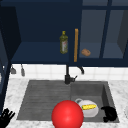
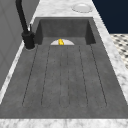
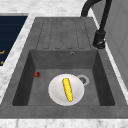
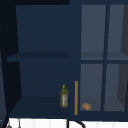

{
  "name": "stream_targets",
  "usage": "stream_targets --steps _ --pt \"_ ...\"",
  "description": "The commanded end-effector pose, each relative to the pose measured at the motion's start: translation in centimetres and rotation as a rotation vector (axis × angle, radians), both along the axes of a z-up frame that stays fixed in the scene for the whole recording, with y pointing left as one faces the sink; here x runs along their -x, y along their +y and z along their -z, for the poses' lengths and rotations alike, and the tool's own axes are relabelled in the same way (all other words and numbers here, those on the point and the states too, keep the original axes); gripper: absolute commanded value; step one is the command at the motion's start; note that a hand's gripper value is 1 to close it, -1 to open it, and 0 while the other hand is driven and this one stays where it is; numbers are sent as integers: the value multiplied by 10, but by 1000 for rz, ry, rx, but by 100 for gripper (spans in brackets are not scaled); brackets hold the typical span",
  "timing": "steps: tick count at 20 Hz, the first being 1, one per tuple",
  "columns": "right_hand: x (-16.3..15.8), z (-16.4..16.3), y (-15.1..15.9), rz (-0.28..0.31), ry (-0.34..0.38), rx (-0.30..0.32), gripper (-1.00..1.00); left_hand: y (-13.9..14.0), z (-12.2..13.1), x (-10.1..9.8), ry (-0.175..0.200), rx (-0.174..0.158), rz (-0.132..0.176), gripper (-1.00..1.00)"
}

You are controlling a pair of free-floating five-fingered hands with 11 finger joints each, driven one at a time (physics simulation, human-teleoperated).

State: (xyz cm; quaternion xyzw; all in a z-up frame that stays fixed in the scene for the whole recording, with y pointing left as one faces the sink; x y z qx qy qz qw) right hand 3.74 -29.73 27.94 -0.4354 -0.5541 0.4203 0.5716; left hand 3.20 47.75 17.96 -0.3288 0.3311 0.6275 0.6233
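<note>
My left hand (image 1: pixel 6 118) hangs at the lower left, off the sink's front left corner, with its fingers spread and nothing in it. My right hand (image 1: pixel 109 113) shows over the sink's front right corner, just right of a white plate (image 1: pixel 90 112). On the plate lies a yellow corn cob (image 1: pixel 89 107). The plate (image 3: pixel 58 91) and corn cob (image 3: pixel 67 89) sit on the basin floor beside the drain (image 3: pixel 83 80). A big red ball (image 1: pixel 67 115) shows over the sink's front edge, left of the plate.
A black faucet (image 1: pixel 67 75) stands behind the sink (image 1: pixel 37 95). The wall cabinet holds an oil bottle (image 1: pixel 63 42), a brown bun (image 1: pixel 86 52) and an orange door handle (image 1: pixel 76 45). A round dish (image 2: pixel 82 8) lies on the right counter. A small red thing (image 3: pixel 37 74) rests in the basin.
</note>
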Motion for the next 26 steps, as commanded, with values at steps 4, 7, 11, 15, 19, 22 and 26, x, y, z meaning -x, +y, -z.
stream_targets --steps 4,7,11,15,19,22,26 --pt "0 0 0 0 0 0 0 -2 0 -7 150 49 15 -100" --pt "0 0 0 0 0 0 0 -1 -1 -13 175 40 -3 -100" --pt "0 0 0 0 0 0 0 -1 0 -16 211 28 -23 -100" --pt "0 0 0 0 0 0 0 -1 0 -19 250 39 -45 -100" --pt "0 0 0 0 0 0 0 -3 0 -22 286 43 -65 -100" --pt "0 0 0 0 0 0 0 -3 18 -20 267 49 -61 -100" --pt "0 0 0 0 0 0 0 -13 17 -22 318 64 -66 -100"
